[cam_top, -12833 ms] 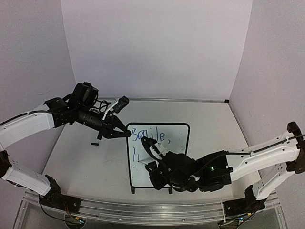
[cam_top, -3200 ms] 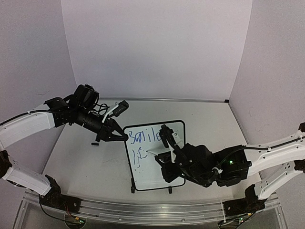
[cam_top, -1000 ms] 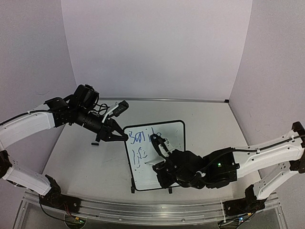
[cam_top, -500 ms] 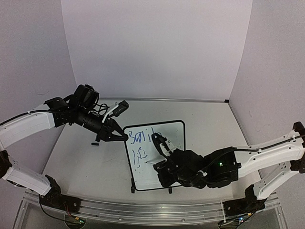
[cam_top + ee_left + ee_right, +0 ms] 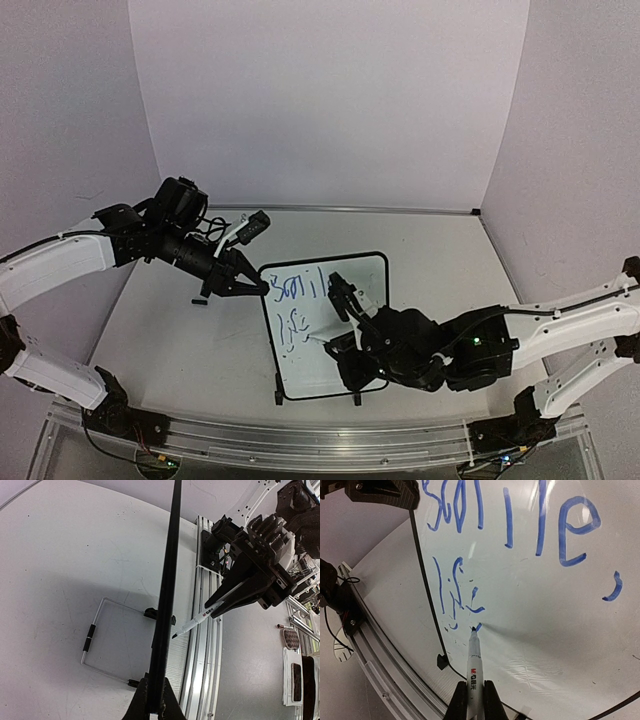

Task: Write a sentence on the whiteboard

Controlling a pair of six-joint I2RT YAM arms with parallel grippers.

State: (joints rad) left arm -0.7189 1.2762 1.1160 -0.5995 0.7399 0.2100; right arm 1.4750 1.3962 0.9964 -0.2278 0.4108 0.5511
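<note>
The whiteboard (image 5: 372,282) stands tilted on its two black feet near the table's middle. My left gripper (image 5: 262,285) is shut on its upper left frame edge; in the left wrist view the frame (image 5: 168,590) runs straight up from that gripper (image 5: 154,692). The sentence (image 5: 540,525) is blue handwriting in two lines, a long upper word and a short lower scrawl (image 5: 293,322). My right gripper (image 5: 474,687) is shut on a white marker (image 5: 474,660) whose tip touches the board just below the lower line. Seen from above, the right gripper (image 5: 336,350) covers the board's right part.
A small black piece (image 5: 199,300) lies on the table left of the board. A wire stand (image 5: 95,636) rests flat behind the board. An aluminium rail (image 5: 300,447) runs along the near edge. Walls close the table's back and sides.
The right gripper has shifted a little to the right with the marker, still against the board's lower line. That line has gained strokes since the earliest frame. The left arm has moved slightly.
</note>
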